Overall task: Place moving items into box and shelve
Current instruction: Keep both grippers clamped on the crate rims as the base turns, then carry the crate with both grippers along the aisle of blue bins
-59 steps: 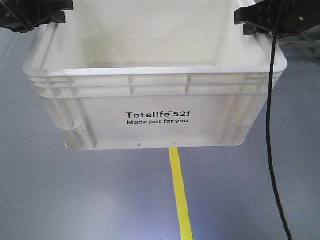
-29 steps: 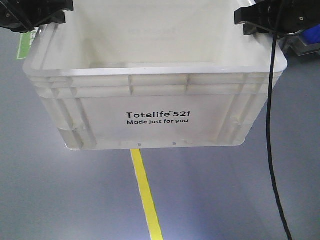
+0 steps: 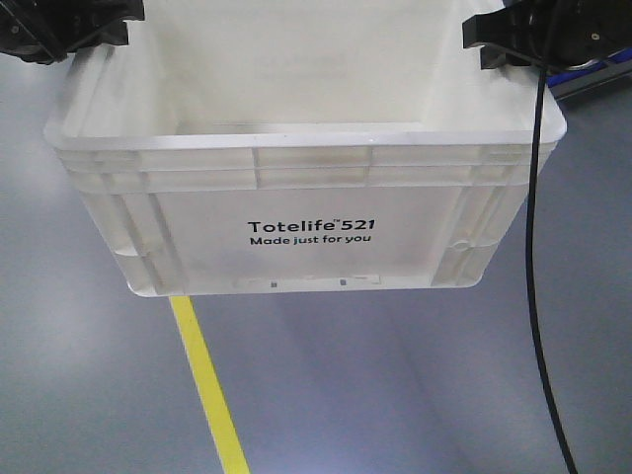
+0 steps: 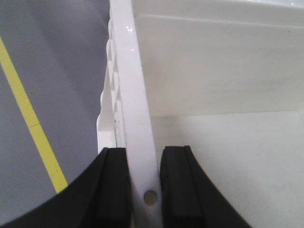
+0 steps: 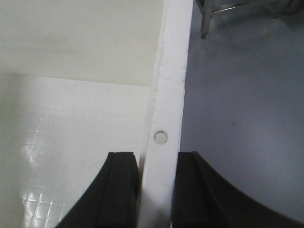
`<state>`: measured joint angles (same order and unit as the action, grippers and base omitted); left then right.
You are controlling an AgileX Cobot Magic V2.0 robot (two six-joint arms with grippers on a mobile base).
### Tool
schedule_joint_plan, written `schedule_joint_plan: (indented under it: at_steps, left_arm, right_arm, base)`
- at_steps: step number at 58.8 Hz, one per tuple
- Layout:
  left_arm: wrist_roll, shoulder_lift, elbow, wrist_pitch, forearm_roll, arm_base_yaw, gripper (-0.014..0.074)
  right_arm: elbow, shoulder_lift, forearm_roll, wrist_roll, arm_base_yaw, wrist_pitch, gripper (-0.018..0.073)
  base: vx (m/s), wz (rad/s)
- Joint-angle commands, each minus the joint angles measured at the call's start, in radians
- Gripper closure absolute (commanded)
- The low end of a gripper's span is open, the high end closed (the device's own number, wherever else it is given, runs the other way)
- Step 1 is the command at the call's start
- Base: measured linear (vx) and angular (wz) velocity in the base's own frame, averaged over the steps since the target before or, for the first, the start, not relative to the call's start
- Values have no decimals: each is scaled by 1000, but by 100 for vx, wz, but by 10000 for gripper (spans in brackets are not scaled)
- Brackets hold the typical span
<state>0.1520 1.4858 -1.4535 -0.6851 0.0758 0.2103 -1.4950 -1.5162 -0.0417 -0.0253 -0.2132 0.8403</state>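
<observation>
The box point(image 3: 311, 232), a cream-white crate printed "Totelife 521", hangs above the grey floor between my two arms. My left gripper point(image 3: 61, 30) is shut on its left rim point(image 4: 129, 85); in the left wrist view the black fingers point(image 4: 144, 159) clamp the white rim from both sides. The right wrist view shows my right gripper point(image 5: 157, 161) shut the same way on the right rim point(image 5: 172, 71). The parts of the box's inside that show are bare. The moving items are out of view.
A yellow floor line point(image 3: 207, 385) runs under the box on the grey floor. A black cable point(image 3: 533, 247) hangs down from the right arm. A metal frame leg point(image 5: 204, 19) stands off to the right, and a blue edge point(image 3: 592, 81) shows at the far right.
The yellow floor line has slid left beneath the box, and the things behind it at the right have shifted. The box and both grippers keep their places in the view.
</observation>
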Motion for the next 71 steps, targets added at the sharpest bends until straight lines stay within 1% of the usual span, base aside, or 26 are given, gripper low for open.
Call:
schedule_joint_plan:
  at_steps: [1,30,71]
  left_arm:
    - [-15,-57,-55,148,57,14,610]
    - [-15,-57,-55,148,57,14,610]
    - [-15,-57,-55,148,55,14,610]
  right_arm:
    - [-51,54,-44,-15,-8,-147,572]
    - [-51,54,-44,-15,-8,-147,572]
    - [-51,54,-44,-15,-8,-147,572]
  base:
    - [40,-43]
    - [36,-52]
    - [29,-52]
